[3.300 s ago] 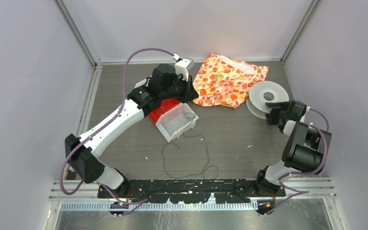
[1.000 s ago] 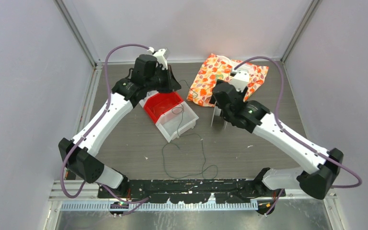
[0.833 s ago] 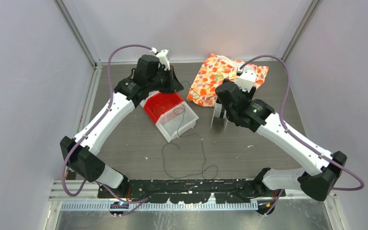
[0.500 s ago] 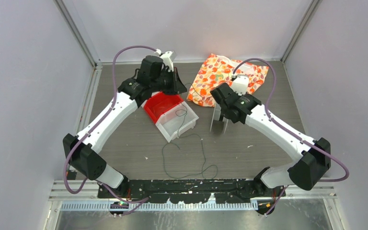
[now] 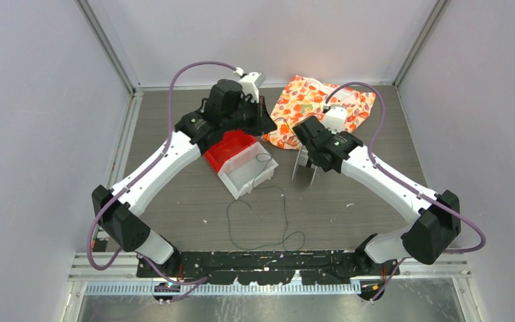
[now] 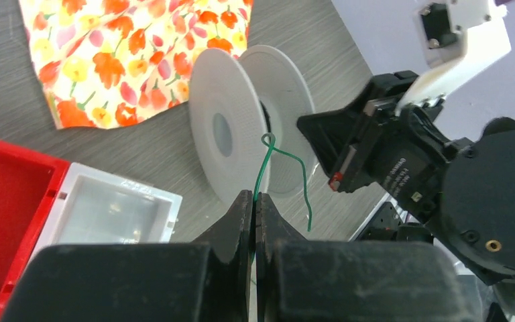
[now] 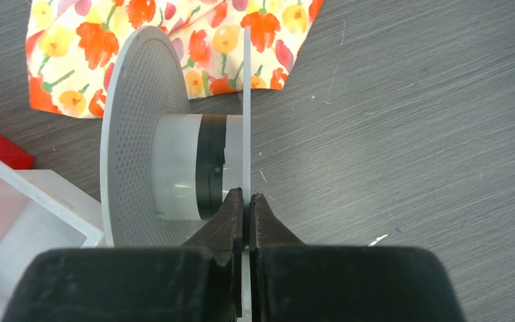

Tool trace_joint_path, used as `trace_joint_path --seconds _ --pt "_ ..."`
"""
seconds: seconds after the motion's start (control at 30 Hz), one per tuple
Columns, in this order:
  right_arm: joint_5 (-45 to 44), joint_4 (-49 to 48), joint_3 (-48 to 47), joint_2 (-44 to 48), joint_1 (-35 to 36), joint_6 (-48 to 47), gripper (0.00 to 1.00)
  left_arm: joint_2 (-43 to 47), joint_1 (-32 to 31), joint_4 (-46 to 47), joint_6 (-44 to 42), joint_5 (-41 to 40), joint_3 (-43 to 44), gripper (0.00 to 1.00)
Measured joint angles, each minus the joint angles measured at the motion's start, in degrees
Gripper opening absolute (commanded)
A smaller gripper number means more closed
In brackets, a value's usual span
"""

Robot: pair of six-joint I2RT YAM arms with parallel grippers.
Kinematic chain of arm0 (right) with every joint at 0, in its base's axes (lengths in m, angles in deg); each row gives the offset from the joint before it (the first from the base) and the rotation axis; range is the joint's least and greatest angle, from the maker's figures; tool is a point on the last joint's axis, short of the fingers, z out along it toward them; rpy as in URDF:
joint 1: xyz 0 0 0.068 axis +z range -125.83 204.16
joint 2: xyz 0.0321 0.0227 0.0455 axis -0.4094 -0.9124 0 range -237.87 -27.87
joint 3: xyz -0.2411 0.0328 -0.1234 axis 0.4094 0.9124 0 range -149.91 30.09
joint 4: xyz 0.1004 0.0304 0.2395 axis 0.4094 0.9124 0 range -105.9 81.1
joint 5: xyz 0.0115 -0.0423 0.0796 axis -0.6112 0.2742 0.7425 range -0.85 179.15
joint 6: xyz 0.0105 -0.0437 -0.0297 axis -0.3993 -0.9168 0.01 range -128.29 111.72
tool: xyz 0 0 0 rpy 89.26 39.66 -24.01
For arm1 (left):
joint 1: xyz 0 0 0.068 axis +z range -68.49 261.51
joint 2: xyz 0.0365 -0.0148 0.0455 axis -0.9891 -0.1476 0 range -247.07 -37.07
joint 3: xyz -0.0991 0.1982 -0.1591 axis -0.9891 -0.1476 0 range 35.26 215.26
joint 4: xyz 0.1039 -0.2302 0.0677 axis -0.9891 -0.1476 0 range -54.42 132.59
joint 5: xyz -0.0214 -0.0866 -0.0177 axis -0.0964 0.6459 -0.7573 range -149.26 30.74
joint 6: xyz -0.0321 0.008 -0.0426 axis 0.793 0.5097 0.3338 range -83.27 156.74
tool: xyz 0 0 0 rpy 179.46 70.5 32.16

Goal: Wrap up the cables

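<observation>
A thin dark green cable [image 5: 283,213] lies in loose loops on the table and runs up over the bin to my left gripper [image 5: 263,119]. In the left wrist view that gripper [image 6: 254,196] is shut on the cable [image 6: 263,171], whose curled free end pokes out in front of the white spool [image 6: 224,134]. The spool [image 5: 304,168] stands on edge. My right gripper [image 7: 246,194] is shut on the thin rim of its right flange [image 7: 247,100], beside the hub [image 7: 174,168] with its black band.
A red and white two-compartment bin [image 5: 245,176] sits just left of the spool. The floral cloth [image 5: 322,104] lies at the back behind both grippers. Grey walls close in the table on the left, right and back.
My right gripper has shut on the spool's flange. The left arm has swung right with the cable, bringing its end close to the spool.
</observation>
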Motion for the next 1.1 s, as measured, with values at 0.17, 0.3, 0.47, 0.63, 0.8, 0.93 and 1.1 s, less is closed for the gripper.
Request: trace_joint_path --seconds 0.17,0.3,0.47,0.63,0.8,0.93,1.1 --pt "-0.6 -1.3 0.0 -0.6 0.8 0.8 0.09 0.0 -4.2 4.5 -2.6 -3.0 -2.2 0.0" --pt "-0.3 -2.0 0.4 -0.5 0.8 2.0 0.35 0.0 -6.6 7.3 -4.9 -5.4 -4.0 0.01" --pt "0.7 -2.4 2.7 1.8 0.8 3.3 0.42 -0.1 -7.6 10.6 -7.2 -7.3 -5.9 0.0" --pt "1.4 -2.4 2.9 7.3 0.8 4.0 0.42 -0.5 -8.2 12.9 -8.9 -9.2 -6.6 0.01" --pt "1.9 -1.3 2.8 13.0 0.8 5.0 0.52 -1.0 -9.6 14.5 -11.5 -11.3 -7.2 0.01" --pt "2.3 0.0 2.8 16.3 0.8 5.6 0.59 -1.0 -10.7 17.8 -14.1 -12.7 -8.7 0.0" --pt "3.4 0.2 2.8 17.5 0.8 5.9 0.67 -2.0 -12.3 21.7 -18.2 -15.9 -10.4 0.0"
